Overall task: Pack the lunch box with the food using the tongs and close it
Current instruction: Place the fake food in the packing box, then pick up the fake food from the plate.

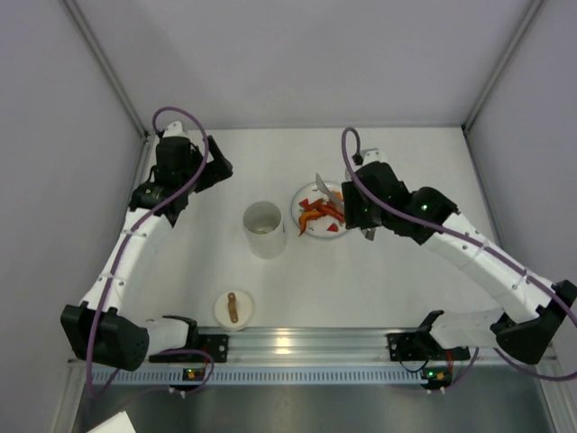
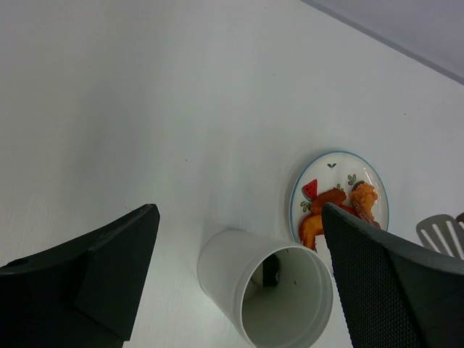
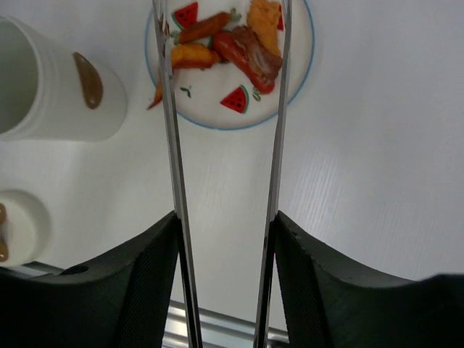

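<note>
Springiness is, I think, the main point with the tongs [image 3: 276,145]: two thin metal arms that open by themselves and look smooth enough to slide in a grip. The right gripper [image 3: 225,221] clasps them from outside, one arm against each finger, with the arms well apart and the tips reaching over the plate [image 3: 210,94] on both sides of the food [image 3: 246,51]. The food pieces look small and light, probably smooth, so a squeeze across the narrow middle of one strip seems safer than at its end, and a gentle one, since a hard pinch could shoot it out. The lunch box [image 2: 232,275] stands open just beside the plate, and its lid [image 1: 233,308] lies near the rail. The left gripper [image 2: 239,210] hangs spread and empty above the table.
</note>
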You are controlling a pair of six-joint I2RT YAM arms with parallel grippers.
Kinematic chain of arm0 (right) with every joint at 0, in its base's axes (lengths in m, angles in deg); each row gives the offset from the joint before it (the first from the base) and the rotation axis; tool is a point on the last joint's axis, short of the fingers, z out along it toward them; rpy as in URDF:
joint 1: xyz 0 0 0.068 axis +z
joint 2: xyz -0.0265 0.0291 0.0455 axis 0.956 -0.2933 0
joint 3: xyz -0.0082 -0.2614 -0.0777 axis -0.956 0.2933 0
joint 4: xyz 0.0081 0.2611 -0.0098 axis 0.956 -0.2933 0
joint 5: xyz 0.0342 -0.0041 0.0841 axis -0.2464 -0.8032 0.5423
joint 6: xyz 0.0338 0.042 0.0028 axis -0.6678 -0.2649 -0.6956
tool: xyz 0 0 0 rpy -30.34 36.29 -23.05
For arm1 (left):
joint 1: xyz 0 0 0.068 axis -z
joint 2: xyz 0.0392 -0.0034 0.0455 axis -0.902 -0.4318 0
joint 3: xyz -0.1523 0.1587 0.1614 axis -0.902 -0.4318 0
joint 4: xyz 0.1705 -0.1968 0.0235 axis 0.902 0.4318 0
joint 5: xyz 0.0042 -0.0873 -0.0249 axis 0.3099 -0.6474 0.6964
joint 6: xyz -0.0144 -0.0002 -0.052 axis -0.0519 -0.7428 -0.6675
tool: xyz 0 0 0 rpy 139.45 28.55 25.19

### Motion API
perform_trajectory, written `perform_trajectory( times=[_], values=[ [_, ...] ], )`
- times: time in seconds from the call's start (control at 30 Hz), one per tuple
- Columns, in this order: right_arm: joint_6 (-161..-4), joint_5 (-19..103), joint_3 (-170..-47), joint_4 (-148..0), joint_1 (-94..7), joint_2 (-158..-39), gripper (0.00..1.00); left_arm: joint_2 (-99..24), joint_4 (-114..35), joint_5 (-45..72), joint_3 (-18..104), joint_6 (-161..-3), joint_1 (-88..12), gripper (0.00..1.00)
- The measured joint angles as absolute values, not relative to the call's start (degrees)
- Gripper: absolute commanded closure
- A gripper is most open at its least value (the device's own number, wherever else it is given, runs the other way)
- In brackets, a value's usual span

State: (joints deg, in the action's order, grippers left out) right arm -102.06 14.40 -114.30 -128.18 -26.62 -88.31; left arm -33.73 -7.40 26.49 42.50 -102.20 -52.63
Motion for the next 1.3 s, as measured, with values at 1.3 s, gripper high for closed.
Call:
perform_trajectory(
  times=[1.3],
  values=[
    [-99.9,17.2,-98.5,-120.3,-31.2,-96.4,0.72,-34.1,-7.4,26.3,42.4,-102.2,-52.6,0.01]
  ],
)
